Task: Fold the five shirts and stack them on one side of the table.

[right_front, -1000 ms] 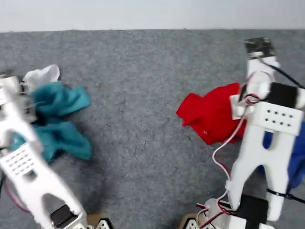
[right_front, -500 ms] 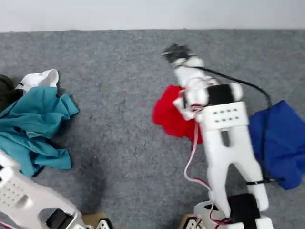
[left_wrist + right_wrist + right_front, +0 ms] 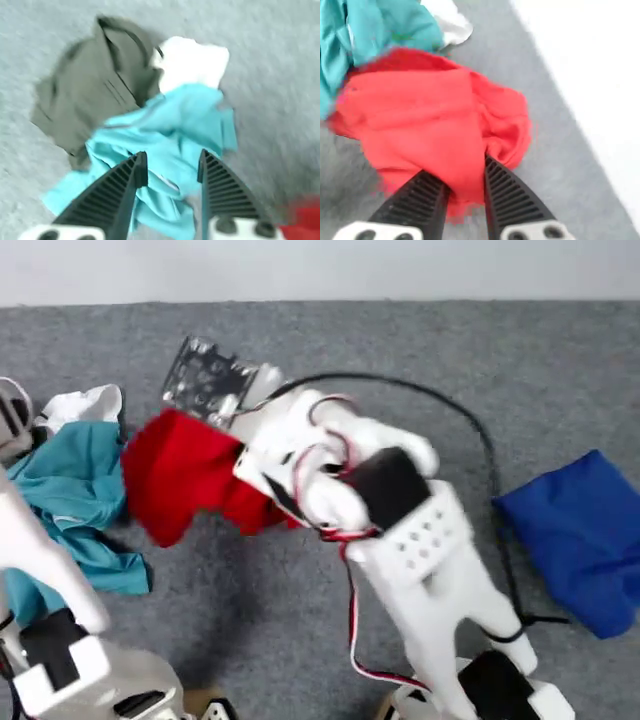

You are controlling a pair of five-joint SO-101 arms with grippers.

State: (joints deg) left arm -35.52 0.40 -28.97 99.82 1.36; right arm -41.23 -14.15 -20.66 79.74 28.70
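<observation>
My right gripper [image 3: 465, 192] is shut on the red shirt [image 3: 430, 120], which hangs bunched from its fingers just right of the teal shirt [image 3: 70, 500] on the left of the table; the same red shirt [image 3: 185, 475] shows from above. My left gripper [image 3: 170, 172] is open above the teal shirt [image 3: 175, 130], with nothing between its fingers. A grey-olive shirt [image 3: 85, 100] and a white shirt [image 3: 192, 62] lie crumpled beside the teal one. A blue shirt [image 3: 570, 535] lies at the table's right side.
Grey carpet-like table surface [image 3: 400, 340] runs to a white wall at the back. The right arm's black cable [image 3: 470, 430] arcs over the middle. The left arm's white body [image 3: 40, 560] stands at the near left corner.
My right arm has swung from the right side across to the left, carrying the red shirt with it. The left arm has lifted its gripper at the left side. The blue shirt is now uncovered.
</observation>
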